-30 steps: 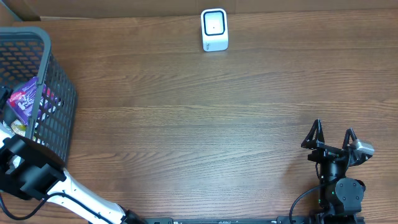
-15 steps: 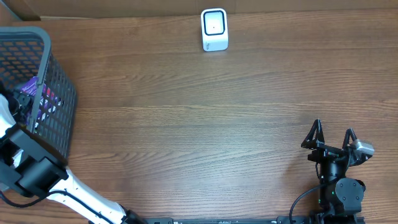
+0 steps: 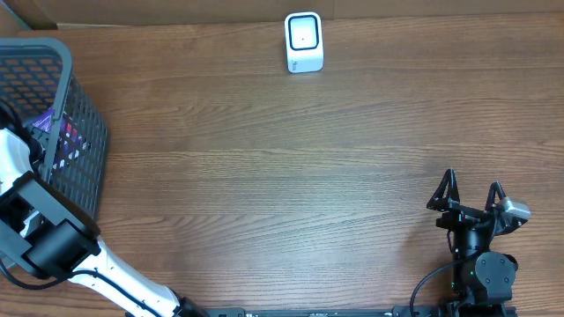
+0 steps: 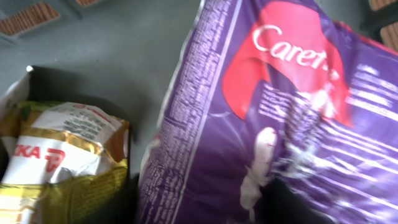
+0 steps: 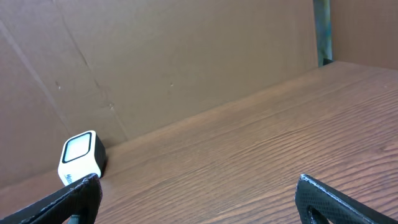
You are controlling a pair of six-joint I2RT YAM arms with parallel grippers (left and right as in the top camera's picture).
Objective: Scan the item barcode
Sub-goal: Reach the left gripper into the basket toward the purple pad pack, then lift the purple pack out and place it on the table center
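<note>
Pack (image 4: 298,112), purple, lies in the basket (image 3: 84,132) beside a gold packet (image 4: 62,162). My left arm (image 3: 18,163) reaches in. The left fingers are about half open; I cannot tell whether they are moving. Right fingers (image 3: 472,183) are spread wide, empty, raised over the bench (image 3: 264,176), well apart from the scanner (image 3: 304,41).

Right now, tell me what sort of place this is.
Probably a mock shop checkout on a wooden table: a white barcode scanner stands at the far edge, a grey mesh basket holds packaged goods, among them a purple packet, and cardboard walls the back.
</note>
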